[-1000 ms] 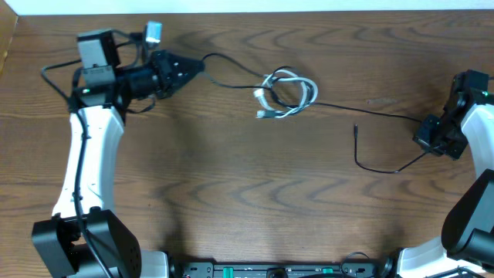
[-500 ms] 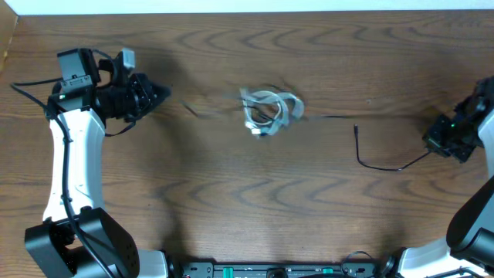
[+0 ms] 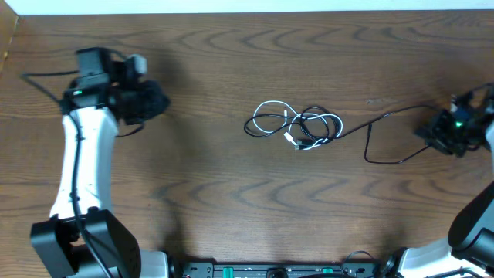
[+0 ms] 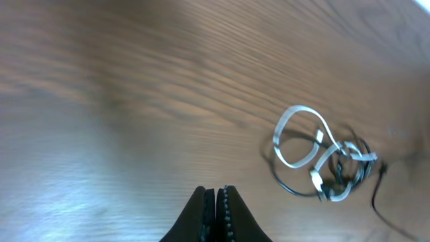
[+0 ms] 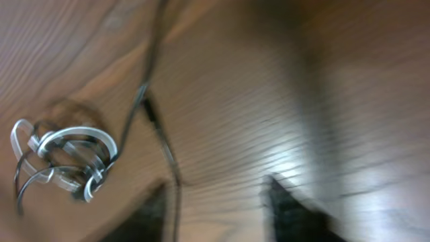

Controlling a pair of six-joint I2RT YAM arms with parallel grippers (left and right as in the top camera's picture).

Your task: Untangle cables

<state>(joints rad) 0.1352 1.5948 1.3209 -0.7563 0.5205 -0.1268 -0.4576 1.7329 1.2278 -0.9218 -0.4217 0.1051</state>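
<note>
Cable-untangling task, separation step not yet complete. The cables lay near the middle of the table (image 3: 231, 216) as one small knotted bundle (image 3: 299, 127), in which the white cable (image 4: 277, 142) formed flat loops interlaced with coils of the black cable (image 3: 367, 147). A free run of the black cord trailed from the bundle toward the right side, running to the right gripper (image 3: 434, 133) and looping back to end between it and the bundle. The left gripper (image 3: 160, 100) hovered well apart from the bundle on the left side, its arm reaching up the table's left edge with the wrist turned toward the centre. In the left wrist view its fingers were pressed together with nothing between them. The right arm stood at the far right edge, gripper pointing inward along the black cord. Its wrist view was blurred, but the fingers showed as two dark shapes set apart, the cord passing just beside one of them and not visibly clamped. Judged from this layout, the next move called for one gripper to pin or lift a white loop while the other drew the black cord out sideways, and the left gripper had first to part its fingers and close on the bundle.
</note>
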